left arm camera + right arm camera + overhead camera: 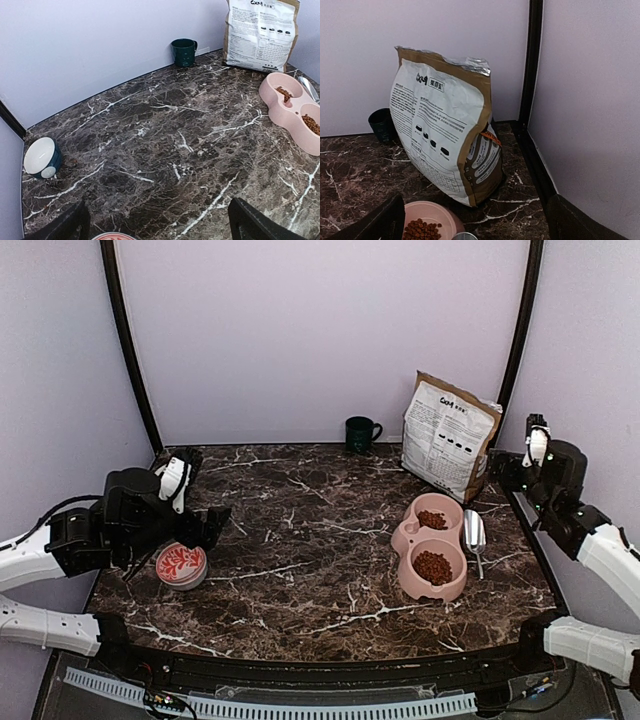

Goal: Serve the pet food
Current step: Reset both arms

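Note:
The pet food lies as reddish-brown kibble in both cups of a pink double bowl point(408, 538), one heap at the far cup point(432, 519) and one at the near cup point(433, 567). A metal scoop point(474, 532) rests on the table beside the bowl's right side. My right gripper point(508, 470) hovers open at the table's right rear, apart from the scoop, beside the tan-and-white bag point(448, 435); its wrist view shows the bag point(442, 130), some kibble point(422, 231) and the scoop's rim point(465, 236). My left gripper point(205, 525) hangs open and holds nothing at the far left.
A red-patterned bowl point(181, 565) sits under the left arm, its rim point(112, 236) below the left fingers. A white bowl with a dark outside point(42, 157) stands near the left wall. A dark green mug point(360, 433) is at the back wall.

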### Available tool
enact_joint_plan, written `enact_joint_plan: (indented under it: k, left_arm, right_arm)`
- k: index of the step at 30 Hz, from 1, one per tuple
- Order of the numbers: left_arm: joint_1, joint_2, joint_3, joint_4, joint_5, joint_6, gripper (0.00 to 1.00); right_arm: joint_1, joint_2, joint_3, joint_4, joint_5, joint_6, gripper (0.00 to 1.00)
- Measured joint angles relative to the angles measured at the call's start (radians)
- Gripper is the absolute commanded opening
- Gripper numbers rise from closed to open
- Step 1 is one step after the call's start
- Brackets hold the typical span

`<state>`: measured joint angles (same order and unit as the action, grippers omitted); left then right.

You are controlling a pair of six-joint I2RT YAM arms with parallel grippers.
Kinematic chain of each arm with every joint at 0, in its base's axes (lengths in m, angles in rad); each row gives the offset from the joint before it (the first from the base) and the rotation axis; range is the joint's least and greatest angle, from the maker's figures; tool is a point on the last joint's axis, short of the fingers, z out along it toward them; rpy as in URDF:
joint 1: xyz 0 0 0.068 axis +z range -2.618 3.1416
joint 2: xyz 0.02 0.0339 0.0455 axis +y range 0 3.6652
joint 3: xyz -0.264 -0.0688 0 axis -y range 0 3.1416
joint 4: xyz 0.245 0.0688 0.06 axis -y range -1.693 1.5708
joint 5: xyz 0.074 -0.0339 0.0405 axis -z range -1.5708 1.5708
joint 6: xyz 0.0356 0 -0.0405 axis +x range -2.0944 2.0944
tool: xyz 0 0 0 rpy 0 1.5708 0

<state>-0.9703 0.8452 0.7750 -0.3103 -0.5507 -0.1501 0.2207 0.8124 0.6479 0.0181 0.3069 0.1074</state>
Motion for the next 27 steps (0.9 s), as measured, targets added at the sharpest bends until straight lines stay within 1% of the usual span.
enact_joint_plan:
  k: [4,7,12,16,17,21,27]
  left_arm:
    - [0.049,-0.016,-0.064,0.071,-0.032,0.053,0.99]
    - [0.124,-0.033,-0.128,0.150,-0.067,0.107,0.99]
    - [0.281,-0.064,-0.263,0.355,-0.071,0.249,0.99]
    - [0.435,-0.055,-0.344,0.479,-0.024,0.320,0.99]
    - [0.487,-0.047,-0.357,0.509,0.000,0.326,0.99]
    - [0.627,0.004,-0.390,0.624,0.088,0.330,0.99]
    - [0.772,0.190,-0.395,0.758,0.172,0.298,0.99]
  right_arm:
    - [-0.006,0.031,-0.052,0.026,0.088,0.036,1.00]
    - [-0.011,0.090,-0.068,0.064,0.145,0.053,1.00]
    - [-0.014,0.125,-0.158,0.180,0.182,0.047,1.00]
    - [-0.015,0.124,-0.263,0.302,0.180,0.023,1.00]
    - [-0.016,0.121,-0.296,0.342,0.180,0.018,1.00]
    - [-0.018,0.098,-0.389,0.467,0.180,-0.003,1.00]
    - [-0.018,0.130,-0.494,0.725,0.163,-0.079,1.00]
